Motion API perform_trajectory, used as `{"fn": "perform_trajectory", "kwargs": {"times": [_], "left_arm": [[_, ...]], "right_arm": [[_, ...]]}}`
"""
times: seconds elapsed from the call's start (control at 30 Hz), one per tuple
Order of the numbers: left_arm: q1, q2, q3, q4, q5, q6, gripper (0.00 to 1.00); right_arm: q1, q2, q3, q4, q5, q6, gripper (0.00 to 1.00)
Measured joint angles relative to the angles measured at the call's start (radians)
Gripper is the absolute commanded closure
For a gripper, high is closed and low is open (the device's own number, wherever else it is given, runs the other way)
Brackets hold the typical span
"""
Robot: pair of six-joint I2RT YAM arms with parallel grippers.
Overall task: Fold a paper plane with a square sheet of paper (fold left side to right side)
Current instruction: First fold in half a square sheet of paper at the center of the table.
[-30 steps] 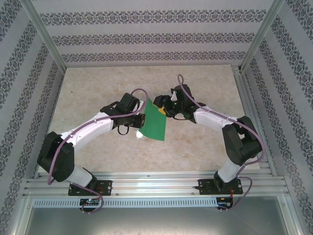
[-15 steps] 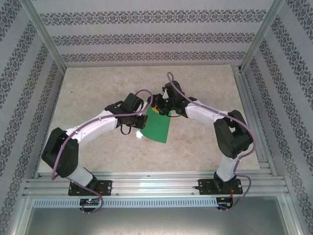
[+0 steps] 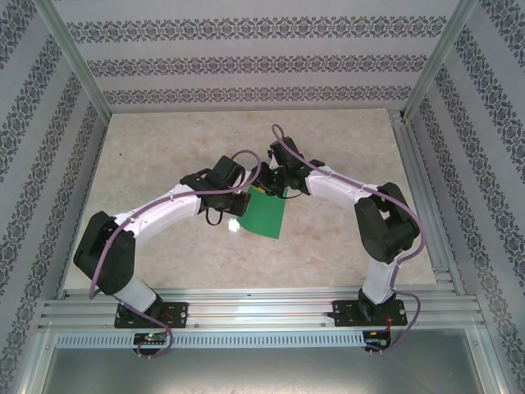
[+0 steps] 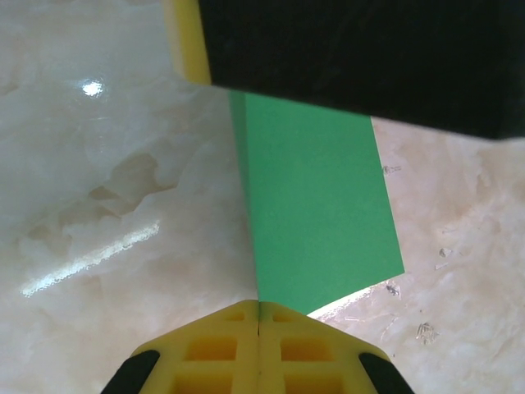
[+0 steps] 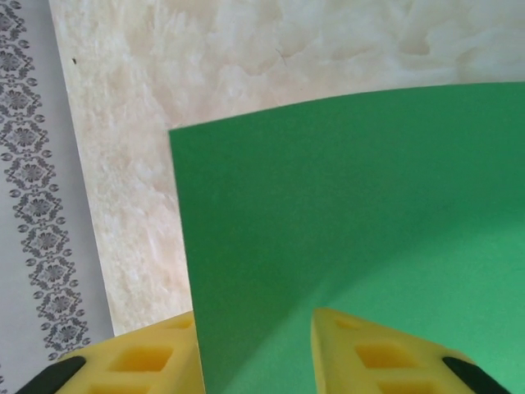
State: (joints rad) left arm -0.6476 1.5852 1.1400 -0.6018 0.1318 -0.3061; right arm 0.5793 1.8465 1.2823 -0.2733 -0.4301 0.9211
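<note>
The square sheet of paper (image 3: 266, 217) is bright green and lies mid-table, its left side raised off the surface. My left gripper (image 3: 243, 203) is shut on that left edge. In the left wrist view its yellow fingertips (image 4: 259, 316) meet on the sheet (image 4: 316, 205), and the right gripper's black body (image 4: 353, 57) hangs just beyond. My right gripper (image 3: 264, 187) is at the sheet's far edge. In the right wrist view its jaws (image 5: 258, 349) stand apart with the curved sheet (image 5: 344, 205) passing between the two yellow fingers (image 5: 369, 357). No paper plane shape shows; the sheet is a plain unfolded panel.
The marbled beige tabletop (image 3: 164, 148) has free room left, right and behind the sheet. Patterned walls (image 3: 254, 61) and aluminium posts enclose it. A metal rail (image 3: 262, 308) carrying both arm bases runs along the near edge.
The right gripper has moved left onto the sheet's far edge, its jaws narrowing. The left arm has shifted slightly right, still holding the raised edge.
</note>
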Motion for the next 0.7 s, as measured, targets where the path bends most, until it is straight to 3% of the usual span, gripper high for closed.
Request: {"fn": "perform_trajectory", "kwargs": {"times": [0.43,0.53,0.6,0.7], "left_arm": [[-0.004,0.012,0.012,-0.014,-0.006,0.011,0.99],[-0.004,0.012,0.012,-0.014,0.014,0.013,0.89],[-0.004,0.012,0.012,-0.014,0.034,0.015,0.71],[-0.003,-0.008,0.007,-0.012,0.072,0.018,0.54]], "right_arm": [[0.002,0.000,0.015,-0.031,0.010,-0.032,0.88],[0.001,0.000,0.015,-0.035,0.010,-0.038,0.91],[0.001,0.000,0.015,-0.041,0.010,-0.052,0.93],[-0.006,0.000,0.015,-0.050,0.000,-0.084,0.95]]}}
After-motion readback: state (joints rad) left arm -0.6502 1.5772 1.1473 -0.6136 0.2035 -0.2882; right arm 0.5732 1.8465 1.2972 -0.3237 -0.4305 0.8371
